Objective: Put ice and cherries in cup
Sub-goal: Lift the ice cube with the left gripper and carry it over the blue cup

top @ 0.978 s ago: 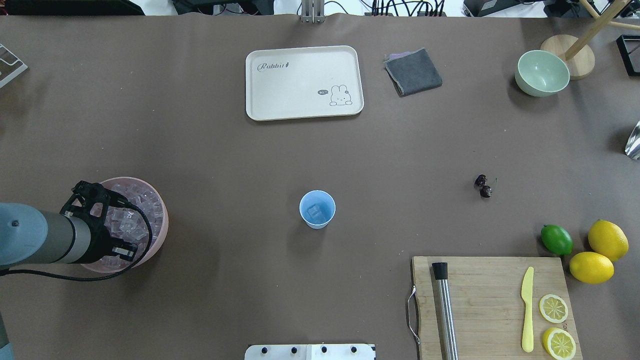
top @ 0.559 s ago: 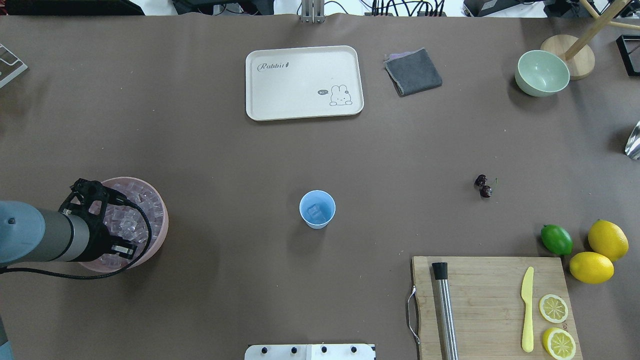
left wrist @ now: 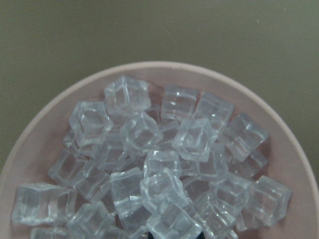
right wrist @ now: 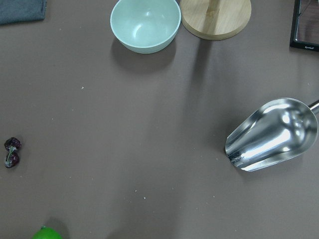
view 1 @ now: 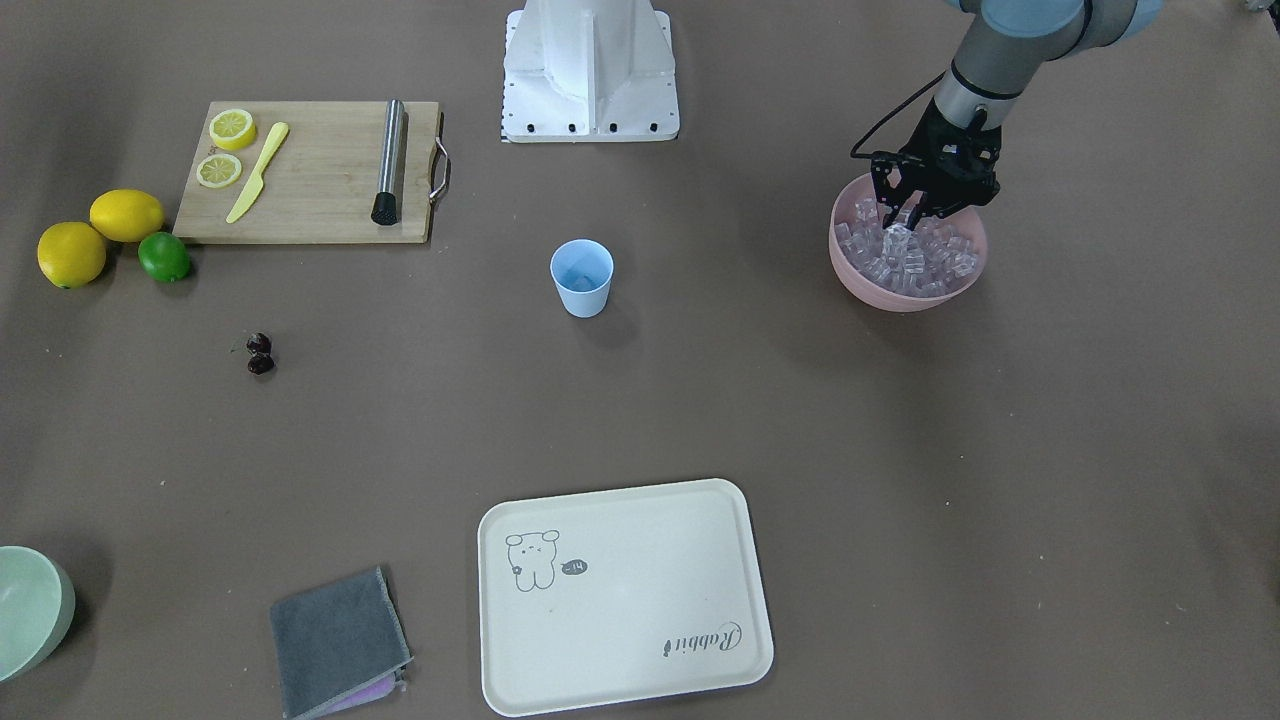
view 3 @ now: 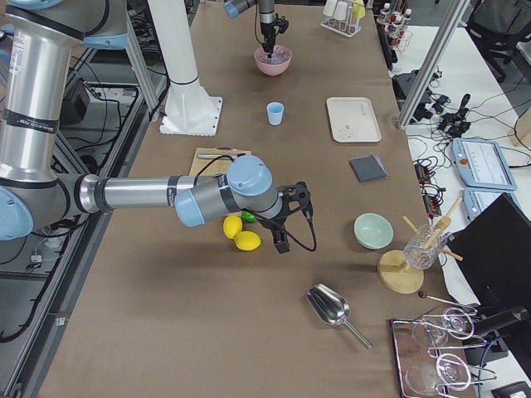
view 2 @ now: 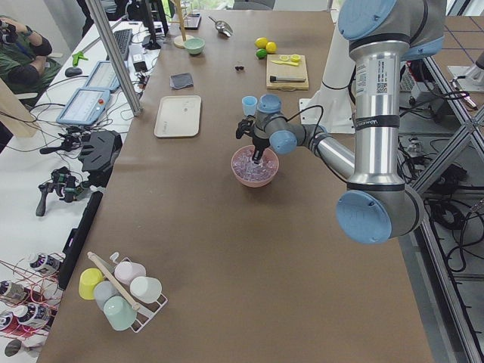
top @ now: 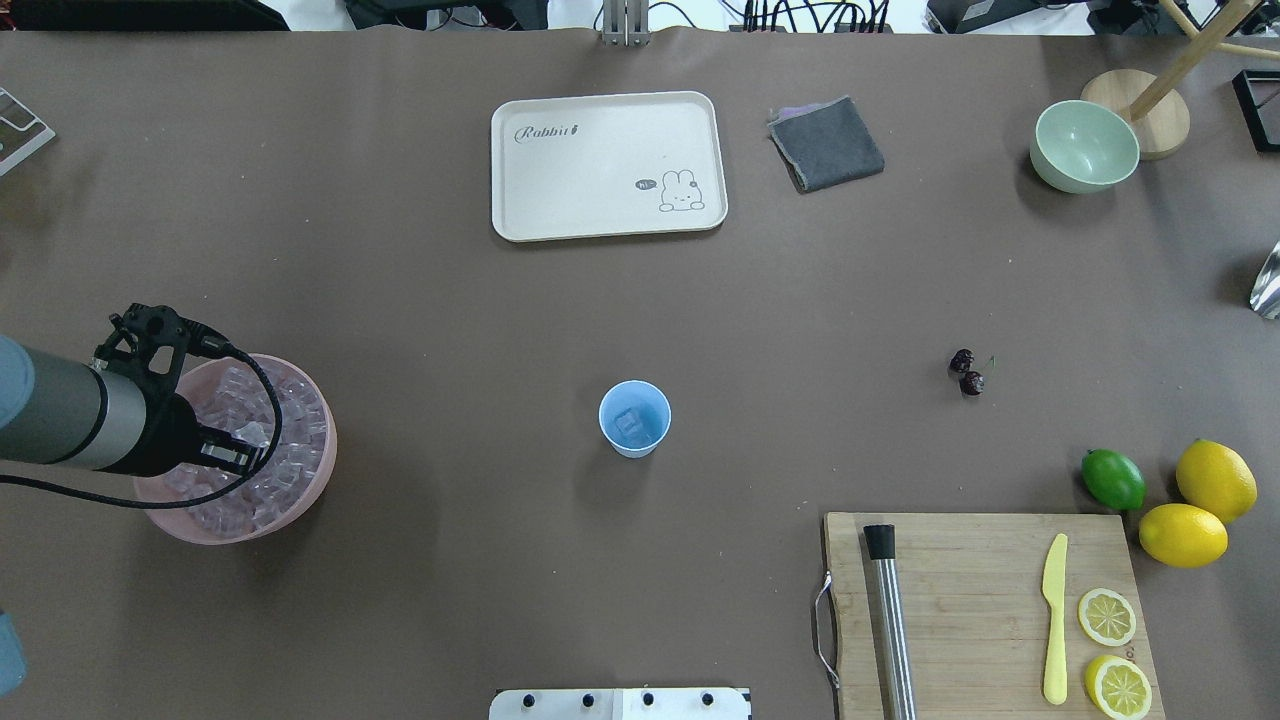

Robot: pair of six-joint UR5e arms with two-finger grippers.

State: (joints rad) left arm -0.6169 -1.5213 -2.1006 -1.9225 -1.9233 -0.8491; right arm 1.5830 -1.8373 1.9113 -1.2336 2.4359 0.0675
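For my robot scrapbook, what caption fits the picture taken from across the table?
Left gripper pinches an ice cube above the pink bowl; blue cup and cherries wait.

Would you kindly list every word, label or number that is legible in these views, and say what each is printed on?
"Rabbit": script lettering on the cream tray.
Speech bubble beside the tray's rabbit drawing: too small to read.
Sticker on the left arm, upright segment, left side view: too blurred to read.
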